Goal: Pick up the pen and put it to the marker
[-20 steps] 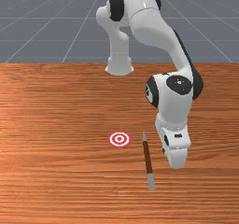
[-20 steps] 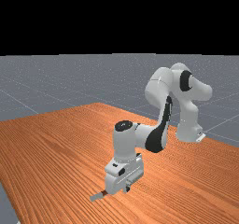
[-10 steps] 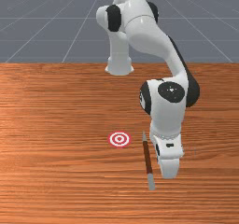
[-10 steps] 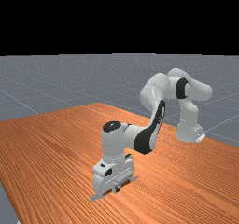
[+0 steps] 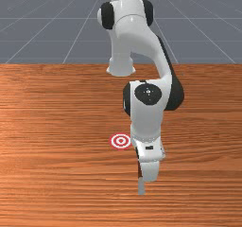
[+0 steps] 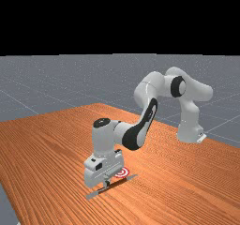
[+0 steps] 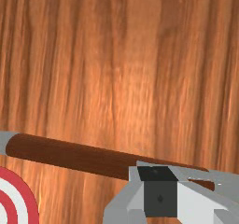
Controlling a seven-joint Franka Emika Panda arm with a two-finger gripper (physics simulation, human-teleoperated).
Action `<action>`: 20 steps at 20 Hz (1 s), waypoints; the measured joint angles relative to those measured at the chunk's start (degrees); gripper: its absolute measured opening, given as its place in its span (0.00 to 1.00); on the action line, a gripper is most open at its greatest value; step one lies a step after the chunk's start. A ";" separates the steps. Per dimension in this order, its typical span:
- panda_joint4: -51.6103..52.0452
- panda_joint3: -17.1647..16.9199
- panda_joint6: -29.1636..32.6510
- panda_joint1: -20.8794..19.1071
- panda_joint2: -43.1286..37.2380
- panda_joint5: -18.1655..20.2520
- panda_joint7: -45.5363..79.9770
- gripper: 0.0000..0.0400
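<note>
The far view exposes the tapered grey tip (image 6: 133,176) of the pen (image 7: 70,157); the wrist view details its smooth brown barrel. Gripper (image 6: 107,183): jaw state cannot be determined.

- Wide bare stretches of the worktop (image 5: 56,183) lie open toward the front view's left and right.
- The pen (image 6: 119,184) bars the way right at the hand (image 6: 107,183), jutting out past it at both ends.
- Toward the marker (image 5: 120,141), only a narrow strip of bare wood lies between it and the pen in the wrist view.
- The marker itself lies flat, with nothing standing up from it.
</note>
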 joint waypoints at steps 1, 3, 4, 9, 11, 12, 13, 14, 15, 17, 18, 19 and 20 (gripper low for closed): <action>0.07 -0.02 0.04 0.04 0.09 -0.03 0.02 0.00; 0.53 -0.52 -0.15 0.72 0.35 0.20 2.74 0.00; 1.13 -0.67 -0.39 1.40 0.67 0.39 4.51 0.00; 5.61 -0.37 -2.37 5.33 3.07 0.40 9.09 0.00; 6.95 0.04 -2.58 5.48 4.35 -0.02 6.99 0.00; 8.82 0.05 -2.88 5.53 6.17 0.00 6.93 0.00; 11.22 0.06 -3.24 5.60 8.18 -0.01 6.85 0.01; 14.29 0.06 -3.84 5.67 9.89 -0.02 6.77 0.01; 20.38 0.10 -7.13 5.78 13.13 0.08 6.62 0.00; 19.71 0.04 -5.92 5.79 12.87 -0.03 6.57 0.00; 19.72 0.04 -5.92 5.79 12.85 -0.03 6.57 0.00; 18.87 0.20 -5.57 5.54 12.40 -0.18 5.30 0.00; 17.57 0.38 -5.01 4.99 11.71 -0.38 3.47 0.00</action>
